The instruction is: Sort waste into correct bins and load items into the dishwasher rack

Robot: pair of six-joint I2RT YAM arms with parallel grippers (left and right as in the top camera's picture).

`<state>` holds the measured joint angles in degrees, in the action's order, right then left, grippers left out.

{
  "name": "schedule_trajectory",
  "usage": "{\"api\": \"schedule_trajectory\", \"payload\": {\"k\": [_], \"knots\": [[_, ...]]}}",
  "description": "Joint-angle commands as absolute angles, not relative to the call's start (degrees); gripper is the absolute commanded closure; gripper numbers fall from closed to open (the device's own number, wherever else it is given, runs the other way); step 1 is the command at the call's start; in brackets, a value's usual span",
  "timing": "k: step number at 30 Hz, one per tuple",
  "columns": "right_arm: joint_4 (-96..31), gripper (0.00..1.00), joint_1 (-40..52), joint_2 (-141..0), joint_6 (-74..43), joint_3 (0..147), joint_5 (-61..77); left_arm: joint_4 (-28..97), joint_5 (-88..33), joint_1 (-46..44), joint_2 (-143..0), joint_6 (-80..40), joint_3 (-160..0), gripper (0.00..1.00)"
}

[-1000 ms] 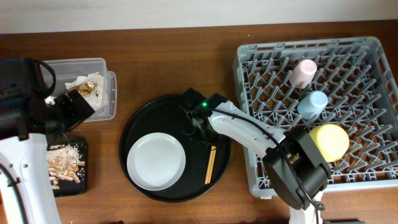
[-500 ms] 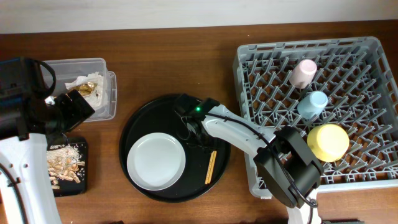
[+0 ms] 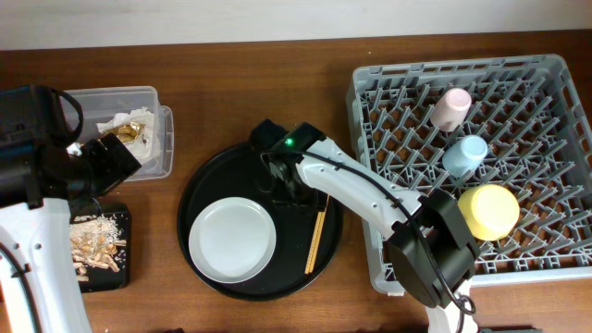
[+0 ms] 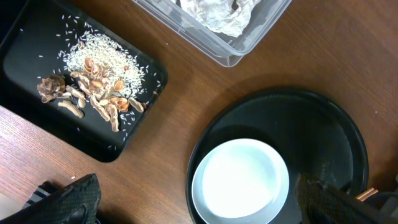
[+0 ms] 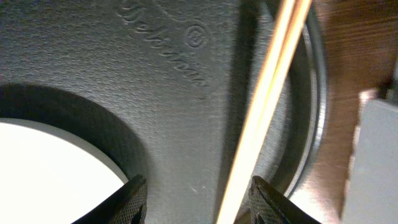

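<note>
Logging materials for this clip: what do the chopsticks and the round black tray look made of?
Chopsticks: probably light wood or bamboo, pale tan, matte. Round black tray: apparently plastic, with a fine pebbled matte surface and moulded script lettering.

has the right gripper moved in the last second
Yes. Overhead, the right gripper has shifted left and toward the far edge, away from the dishwasher rack.

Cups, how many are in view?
2, both in the dishwasher rack: the pink cup toward its far side, the light blue cup just nearer, by the yellow dish. The right arm covers part of it, so another may be hidden.
</note>
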<state>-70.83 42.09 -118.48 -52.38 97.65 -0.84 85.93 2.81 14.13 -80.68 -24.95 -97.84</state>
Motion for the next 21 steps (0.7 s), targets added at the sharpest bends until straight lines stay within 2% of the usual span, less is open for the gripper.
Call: {"api": "schedule_trajectory", "payload": {"k": [1,15,17,19,21], "knots": [[-72.5,0.47,40.5,-118.6,-52.4,96.1,-3.5,85.8,2.6,14.4,-80.6,-25.3,-98.4,0.01],[-60.7,0.49,40.4,-118.6,-53.0,83.4,-0.2,85.8,2.6,14.4,-80.6,-25.3,-98.4,0.01],[-59.7,0.58,40.5,-118.6,-52.9,83.4,1.1,85.8,2.6,14.4,-80.6,-25.3,-98.4,0.01],[-58.7,0.74,40.5,-118.5,-52.9,83.5,3.0,85.8,2.6,14.4,-80.6,-25.3,-98.4,0.01],[-58.0,0.76,40.5,-118.5,-52.8,83.9,4.1,85.8,2.6,14.4,-80.6,-25.3,-98.4,0.01]]}}
